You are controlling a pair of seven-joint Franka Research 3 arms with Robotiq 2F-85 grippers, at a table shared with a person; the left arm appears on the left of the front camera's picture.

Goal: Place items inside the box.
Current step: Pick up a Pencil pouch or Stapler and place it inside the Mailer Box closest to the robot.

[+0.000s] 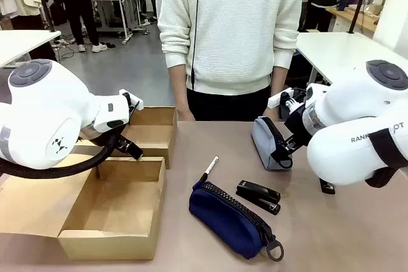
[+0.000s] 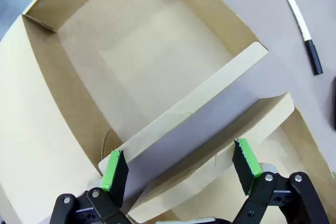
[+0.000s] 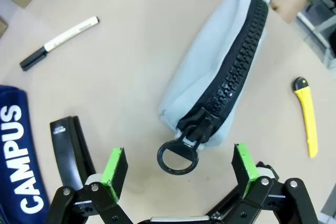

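Two open cardboard boxes stand at the table's left. My left gripper (image 1: 129, 148) hangs open over them. In the left wrist view that gripper (image 2: 181, 169) has its fingers over the facing walls of the two boxes without touching them. My right gripper (image 1: 284, 149) is open just above the near end of the light grey pouch (image 1: 266, 139). In the right wrist view the right gripper (image 3: 181, 163) has the zip ring of the grey pouch (image 3: 210, 66) between its pads. The navy pouch (image 1: 229, 218), the black stapler (image 1: 258, 197) and the pen (image 1: 209, 171) lie mid-table.
A person in a white sweater (image 1: 233, 30) stands at the far edge, one hand (image 3: 291, 3) by the grey pouch's far end. A yellow utility knife (image 3: 305, 116) lies beside that pouch. The pen (image 2: 303, 30) lies outside the boxes on bare table.
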